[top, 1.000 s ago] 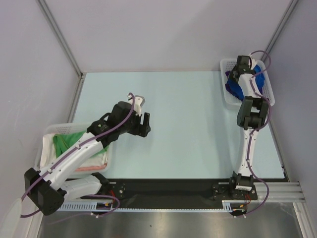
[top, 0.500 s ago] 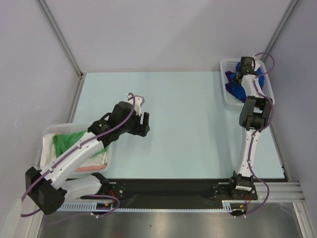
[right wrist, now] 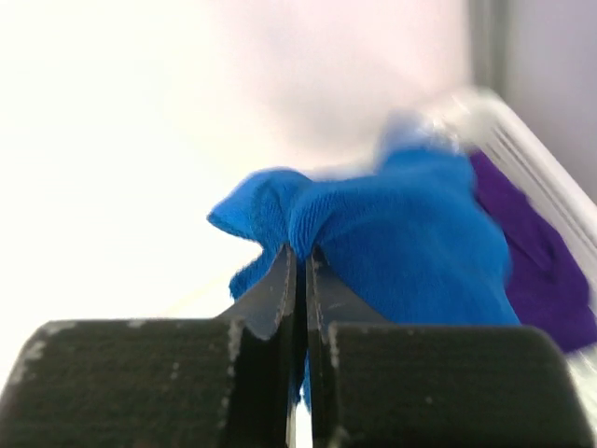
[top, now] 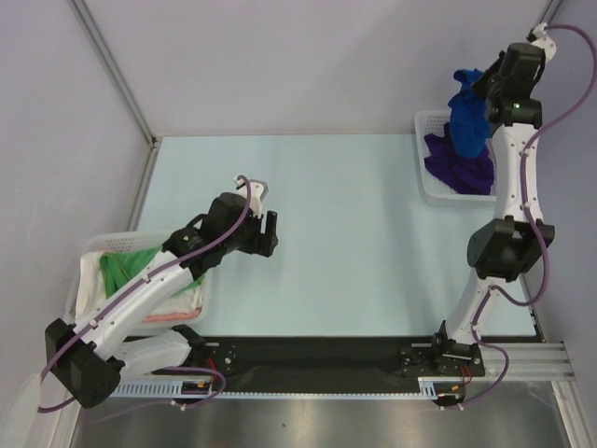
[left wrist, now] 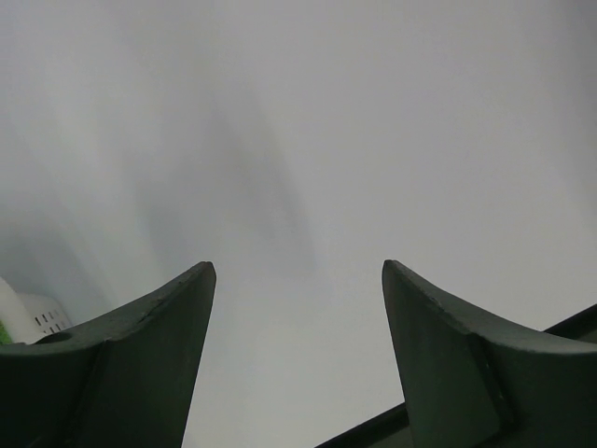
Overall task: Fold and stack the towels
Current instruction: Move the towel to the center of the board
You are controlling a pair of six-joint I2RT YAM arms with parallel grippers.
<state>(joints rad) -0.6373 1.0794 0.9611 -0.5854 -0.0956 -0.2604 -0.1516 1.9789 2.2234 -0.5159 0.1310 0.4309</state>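
My right gripper (top: 480,86) is raised high over the far right basket (top: 426,177), shut on the royal blue towel (top: 466,117), which hangs from it. The right wrist view has the fingers (right wrist: 280,289) pinched on that blue towel (right wrist: 410,252), the gripper (right wrist: 300,254) closed tight. A purple towel (top: 457,168) lies in the basket below, purple cloth (right wrist: 541,271) also visible from the wrist. A green towel (top: 126,266) with white and pinkish towels (top: 173,306) fills the near left basket (top: 84,252). My left gripper (top: 270,233) hovers open over the table, empty (left wrist: 298,275).
The pale blue tabletop (top: 345,233) lies between the two baskets. Grey walls close in the back and sides, with a metal post (top: 112,70) at the far left corner. A black rail (top: 317,359) runs along the near edge.
My right gripper closed on the blue towel in the basket and lifted it high and back toward the wall, uncovering the purple towel. The left arm barely moved.
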